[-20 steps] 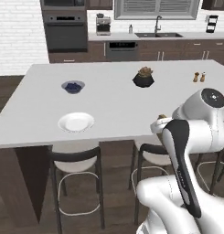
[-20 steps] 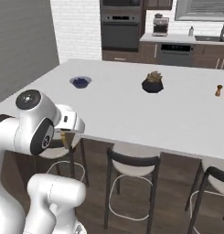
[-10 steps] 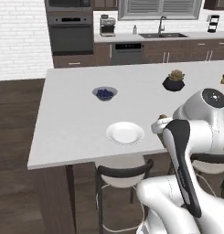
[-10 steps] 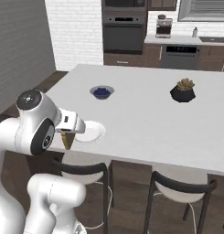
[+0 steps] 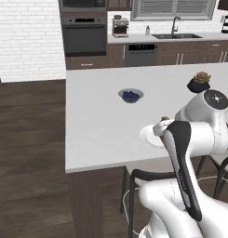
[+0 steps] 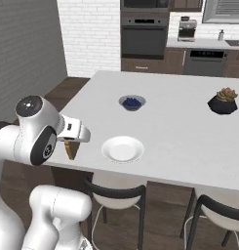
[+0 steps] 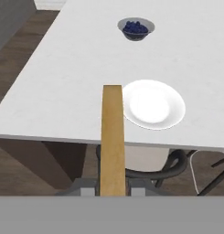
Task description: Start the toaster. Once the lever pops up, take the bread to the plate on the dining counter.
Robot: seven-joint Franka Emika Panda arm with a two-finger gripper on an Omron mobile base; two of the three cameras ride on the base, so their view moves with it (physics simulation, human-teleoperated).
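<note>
Fingers pinch the bread edge-on in the hand view, one dark tip on each side of the tan slice, which rises up the middle of the pic. In the right base view the slice hangs below the white hand, w/ its lower end pointing down, over the near edge of the dining worktop at its left end. The plate, round and white, lies flat on the worktop just beside the slice in the hand view, to its right; from the right base cam the plate sits near the worktop's front edge, apart from the bread. In the left base view the arm covers part of the plate, w/ a bit of brown showing at the hand, approx. above the plate's rim. A small bowl w/ blue contents stands farther back on the worktop, well apart from the plate. A dark pot w/ a succulent sits toward the right end. Dark-framed stools stand under the front edge. Oven wall and coffee maker in bkgd.
</note>
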